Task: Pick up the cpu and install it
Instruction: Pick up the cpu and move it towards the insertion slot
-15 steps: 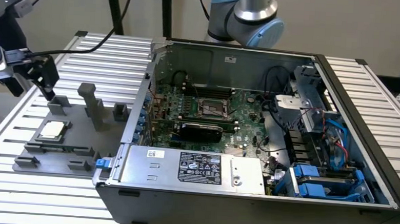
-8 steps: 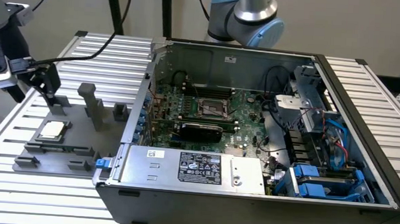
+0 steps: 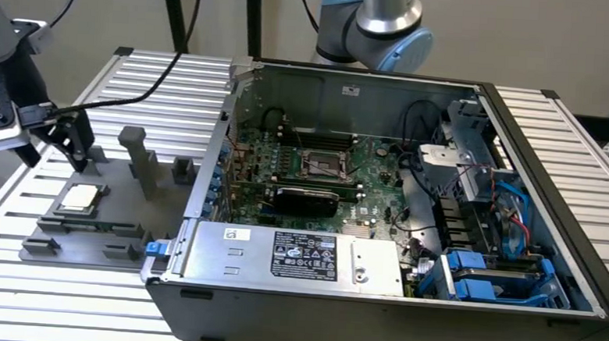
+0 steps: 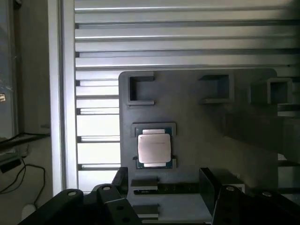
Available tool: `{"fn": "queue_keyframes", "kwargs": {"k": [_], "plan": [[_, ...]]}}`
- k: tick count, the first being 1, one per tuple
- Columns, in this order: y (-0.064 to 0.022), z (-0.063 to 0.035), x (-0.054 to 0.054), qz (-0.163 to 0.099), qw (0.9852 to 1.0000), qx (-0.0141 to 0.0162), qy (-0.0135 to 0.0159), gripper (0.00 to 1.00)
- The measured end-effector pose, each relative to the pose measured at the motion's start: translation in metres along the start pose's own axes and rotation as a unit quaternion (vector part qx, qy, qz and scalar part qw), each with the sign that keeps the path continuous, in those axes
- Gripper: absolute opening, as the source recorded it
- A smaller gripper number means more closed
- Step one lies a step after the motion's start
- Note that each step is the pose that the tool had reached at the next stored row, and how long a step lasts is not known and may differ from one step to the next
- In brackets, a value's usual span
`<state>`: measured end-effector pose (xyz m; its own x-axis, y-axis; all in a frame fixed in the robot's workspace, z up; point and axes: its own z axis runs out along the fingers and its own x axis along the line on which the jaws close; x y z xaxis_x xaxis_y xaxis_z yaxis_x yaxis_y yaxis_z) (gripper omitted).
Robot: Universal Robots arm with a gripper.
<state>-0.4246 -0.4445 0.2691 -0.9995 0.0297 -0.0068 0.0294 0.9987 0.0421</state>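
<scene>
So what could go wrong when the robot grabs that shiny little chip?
The chip sits snug in a frame on the gray tray, so the open gripper might hit the frame if it's off-centre. A tall post nearby could get bumped. The socket sits deep inside the computer, so the chip might land crooked.

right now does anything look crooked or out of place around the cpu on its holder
Nothing stands out. The cpu lies flat and square in its recess on the grey fixture plate, with its edges parallel to the frame around it. The open end effector hangs near it without touching.
</scene>
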Motion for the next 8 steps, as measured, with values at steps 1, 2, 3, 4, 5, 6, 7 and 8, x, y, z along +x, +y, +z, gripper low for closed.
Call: {"fn": "queue_keyframes", "kwargs": {"k": [1,2,3,4,5,6,7,8], "plan": [[-0.0008,0.0018,0.000,0.000,1.0000,0.0000,0.0000,0.71],[-0.0014,0.0035,0.000,0.000,1.0000,0.0000,0.0001,0.71],[-0.0018,0.0053,-0.001,0.000,1.0000,0.0000,0.0001,0.71],[-0.0021,0.0072,-0.002,0.000,1.0000,-0.0001,0.0000,0.71],[-0.0023,0.0090,-0.002,0.001,1.0000,0.0000,0.0000,0.71],[-0.0026,0.0108,-0.002,0.001,1.0000,0.0000,0.0000,0.71],[-0.0028,0.0125,-0.003,0.001,1.0000,0.0000,0.0000,0.71],[-0.0029,0.0144,-0.003,0.001,1.0000,0.0000,0.0000,0.71]]}}
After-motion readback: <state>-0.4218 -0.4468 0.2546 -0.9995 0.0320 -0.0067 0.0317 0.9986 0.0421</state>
